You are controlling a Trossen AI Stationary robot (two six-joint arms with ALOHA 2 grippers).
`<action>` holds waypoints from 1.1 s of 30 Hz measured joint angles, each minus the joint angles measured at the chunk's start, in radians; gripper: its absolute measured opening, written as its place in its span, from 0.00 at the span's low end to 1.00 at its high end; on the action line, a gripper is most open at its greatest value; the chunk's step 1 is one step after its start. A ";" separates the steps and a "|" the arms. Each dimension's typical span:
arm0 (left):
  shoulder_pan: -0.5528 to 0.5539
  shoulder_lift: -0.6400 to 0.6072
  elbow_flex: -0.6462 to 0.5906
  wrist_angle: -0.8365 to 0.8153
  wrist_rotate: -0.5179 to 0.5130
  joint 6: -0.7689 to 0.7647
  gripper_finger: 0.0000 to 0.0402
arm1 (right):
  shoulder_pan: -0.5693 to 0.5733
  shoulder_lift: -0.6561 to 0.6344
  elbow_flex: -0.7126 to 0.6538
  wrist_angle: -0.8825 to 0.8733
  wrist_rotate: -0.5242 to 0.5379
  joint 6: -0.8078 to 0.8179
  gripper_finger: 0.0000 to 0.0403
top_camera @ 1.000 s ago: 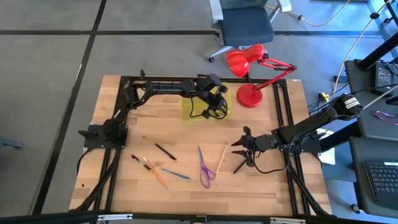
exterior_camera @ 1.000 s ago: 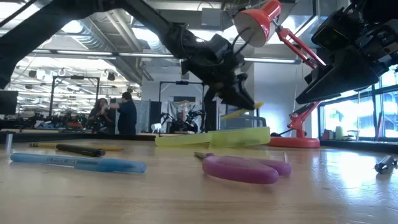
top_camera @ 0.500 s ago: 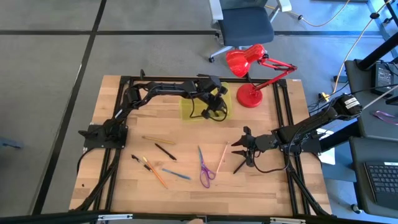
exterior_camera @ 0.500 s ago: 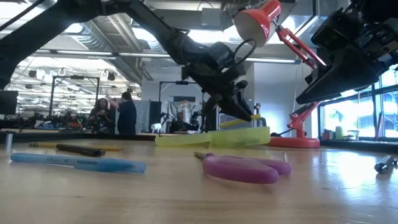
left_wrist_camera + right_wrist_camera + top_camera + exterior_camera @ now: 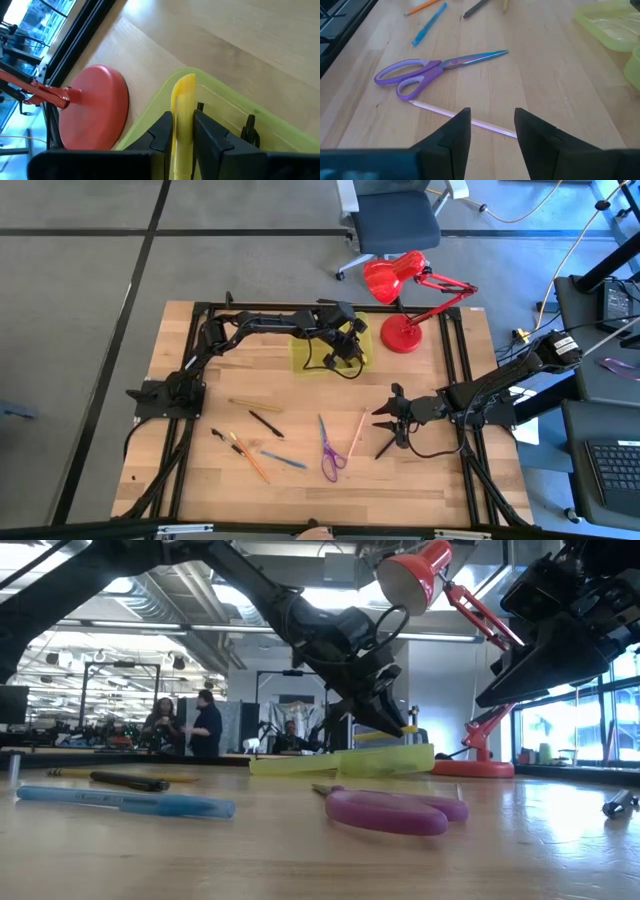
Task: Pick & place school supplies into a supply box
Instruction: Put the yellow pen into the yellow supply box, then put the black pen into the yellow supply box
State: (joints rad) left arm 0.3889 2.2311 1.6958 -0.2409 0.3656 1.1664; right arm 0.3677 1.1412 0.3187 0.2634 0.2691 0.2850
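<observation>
My left gripper (image 5: 346, 346) hangs over the right part of the translucent yellow-green supply box (image 5: 306, 356), shut on a yellow marker (image 5: 183, 112). In the low view the marker's tip (image 5: 408, 728) shows just above the box (image 5: 340, 762). My right gripper (image 5: 385, 420) waits open, low over the table, next to the pale pink pencil (image 5: 465, 119) and the purple-handled scissors (image 5: 430, 75). Lying flat on the table are a black pen (image 5: 266, 423), a yellow pencil (image 5: 240, 404), a blue pen (image 5: 285, 460) and an orange pencil (image 5: 250, 462). My left gripper pinches the yellow marker's shaft (image 5: 182, 131) between its two fingers (image 5: 161, 134). The marker lies along the fingers and its free end (image 5: 184, 80) sticks out past them. The gripper slants downward over the box and holds the marker clear above it.
The red desk lamp stands with its base (image 5: 402, 335) right of the box, its head (image 5: 390, 277) beyond the far edge. A short black pen (image 5: 222, 436) lies near the orange pencil. Bare wood lies along the table's near edge. People stand far off in the room (image 5: 190, 725).
My left gripper has sunk toward the supply box and tipped further downward, keeping the yellow marker; in the low view the marker stands closer to the box, with less of it showing. My right arm has kept still.
</observation>
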 joint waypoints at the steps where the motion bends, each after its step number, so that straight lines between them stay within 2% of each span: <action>1: 0.000 0.000 0.000 0.000 0.001 -0.001 0.13 | 0.000 0.000 0.000 0.000 0.000 0.000 0.39; 7: 0.000 -0.001 0.000 0.015 0.002 -0.029 0.15 | 0.000 0.000 0.000 0.000 0.000 0.000 0.39; 17: 0.000 -0.001 0.000 0.037 -0.001 -0.053 0.25 | 0.000 0.000 0.000 0.000 0.000 0.001 0.39; 22: 0.000 -0.001 0.000 0.056 -0.053 -0.053 0.29 | 0.000 0.000 -0.001 0.000 0.000 0.004 0.39; 25: 0.002 -0.008 -0.001 0.064 -0.042 -0.055 0.30 | 0.000 0.000 -0.001 0.000 0.000 0.007 0.39; 31: -0.001 -0.056 0.000 0.092 -0.013 -0.183 0.30 | 0.000 0.000 -0.001 0.001 -0.001 0.054 0.39; 33: -0.003 -0.071 -0.002 0.085 0.026 -0.247 0.30 | 0.000 0.000 -0.001 0.000 -0.001 0.053 0.39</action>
State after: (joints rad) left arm 0.3861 2.1601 1.6943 -0.1563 0.3913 0.9197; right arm 0.3676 1.1408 0.3176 0.2638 0.2684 0.3378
